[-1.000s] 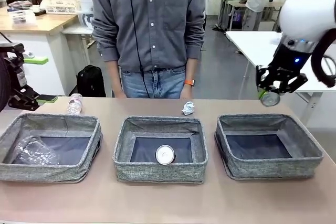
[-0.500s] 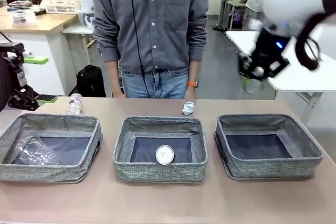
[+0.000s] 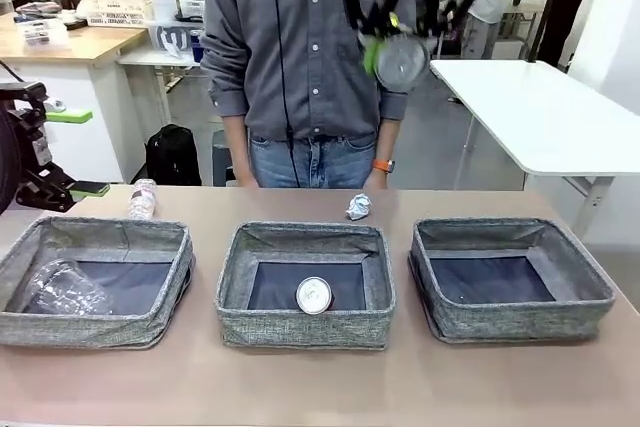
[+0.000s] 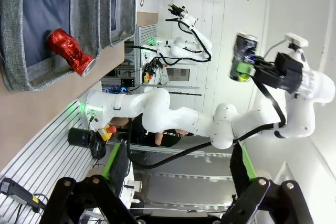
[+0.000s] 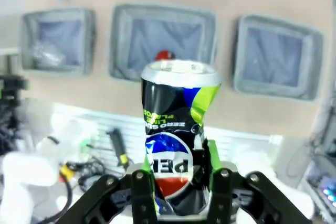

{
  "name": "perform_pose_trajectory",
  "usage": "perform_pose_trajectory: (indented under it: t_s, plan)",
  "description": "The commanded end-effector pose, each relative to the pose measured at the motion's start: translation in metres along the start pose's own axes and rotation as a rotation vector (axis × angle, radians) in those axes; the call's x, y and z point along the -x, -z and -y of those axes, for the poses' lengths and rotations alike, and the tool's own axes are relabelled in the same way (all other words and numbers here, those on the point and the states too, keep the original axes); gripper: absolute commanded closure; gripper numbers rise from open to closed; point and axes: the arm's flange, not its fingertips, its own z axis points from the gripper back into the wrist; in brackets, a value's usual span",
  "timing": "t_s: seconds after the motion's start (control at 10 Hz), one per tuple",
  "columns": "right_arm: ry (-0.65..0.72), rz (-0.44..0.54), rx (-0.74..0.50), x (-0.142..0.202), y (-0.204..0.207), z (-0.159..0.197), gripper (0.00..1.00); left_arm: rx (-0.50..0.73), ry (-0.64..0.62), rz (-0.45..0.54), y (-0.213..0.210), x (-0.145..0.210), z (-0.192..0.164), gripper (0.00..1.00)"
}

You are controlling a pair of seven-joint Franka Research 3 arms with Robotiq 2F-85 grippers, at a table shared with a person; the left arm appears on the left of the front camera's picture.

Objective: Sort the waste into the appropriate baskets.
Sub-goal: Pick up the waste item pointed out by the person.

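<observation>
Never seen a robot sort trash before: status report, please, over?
Left end effector open, empty. Right end effector shut on dark can, held high. Red can in middle basket; paper ball, bottle unsorted on table. Person close behind.

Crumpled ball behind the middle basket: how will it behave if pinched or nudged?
The crumpled white-silver ball looks small and loosely wadded, so it is probably very light and likely to squash under a grip. Its creased, uneven surface suggests it would tumble briefly rather than roll far.
</observation>
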Motion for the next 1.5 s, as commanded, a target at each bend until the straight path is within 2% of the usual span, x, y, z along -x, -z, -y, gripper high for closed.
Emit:
perform_pose_trajectory:
  t_s: [0.0, 0.2, 0.3, 0.6, 0.8, 1.0, 1.4]
  plan:
    - [0.009, 0.023, -0.090, -0.005, -0.029, -0.002, 0.57, 0.013, 0.007, -0.003, 0.000, 0.002, 0.002, 0.00]
    - [-0.010, 0.070, -0.159, 0.002, -0.048, -0.002, 0.57, 0.013, 0.007, -0.003, 0.000, 0.002, 0.002, 0.00]
    - [-0.014, 0.062, -0.191, 0.001, -0.050, -0.004, 0.57, 0.013, 0.007, -0.003, 0.000, 0.002, 0.002, 0.00]
    - [-0.028, 0.038, -0.210, 0.002, -0.031, -0.021, 0.57, 0.013, 0.007, -0.003, 0.000, 0.002, 0.002, 0.00]
    - [-0.043, 0.080, -0.212, 0.004, -0.020, -0.041, 0.57, 0.013, 0.007, -0.003, 0.000, 0.002, 0.002, 0.00]
    - [-0.079, 0.043, -0.201, -0.001, -0.010, -0.053, 0.57, 0.013, 0.007, -0.003, 0.000, 0.002, 0.002, 0.00]
    - [-0.081, 0.047, -0.194, 0.000, -0.017, -0.049, 0.57, 0.013, 0.007, -0.003, 0.000, 0.002, 0.002, 0.00]
